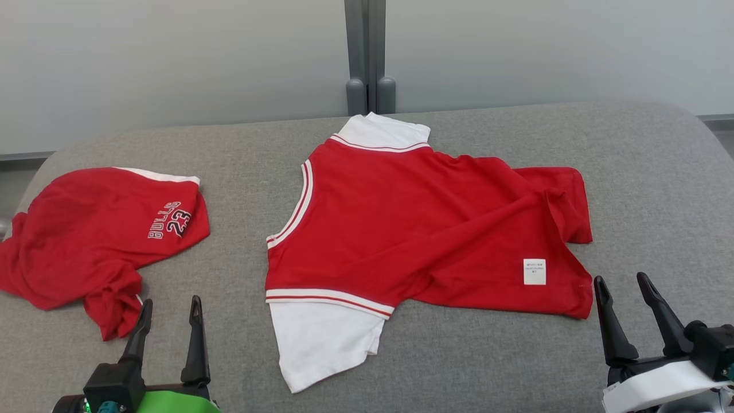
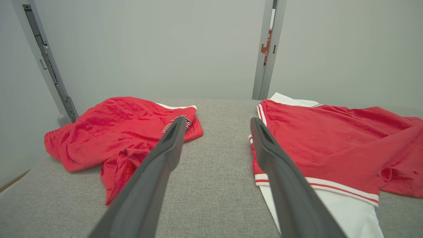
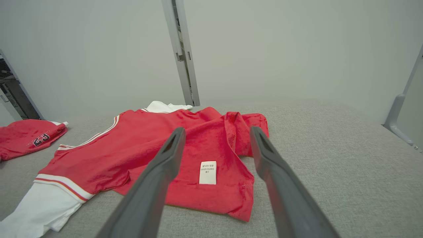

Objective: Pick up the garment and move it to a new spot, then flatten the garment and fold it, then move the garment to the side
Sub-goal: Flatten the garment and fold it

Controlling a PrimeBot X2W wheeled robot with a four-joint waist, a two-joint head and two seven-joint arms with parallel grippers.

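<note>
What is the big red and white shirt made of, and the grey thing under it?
The red and white shirt looks like thin, soft knit cloth, perhaps polyester: it lies limp and creased, with stitched hems. The grey surface looks like coarse woven fabric over padding, judging by its speckled weave and rounded corners. The exact fibres cannot be told.

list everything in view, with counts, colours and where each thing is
shirt: one, red with white sleeves, spread at the table's middle
shorts: one, red with BULLS 23 print, crumpled at the table's left
label: one, white, on the shirt near its right hem
table: one, grey fabric top, under both garments
post: one, grey, behind the table
left gripper: one, dark fingers, open, lower left by the shorts
right gripper: one, dark fingers, open, lower right by the shirt's hem
</note>
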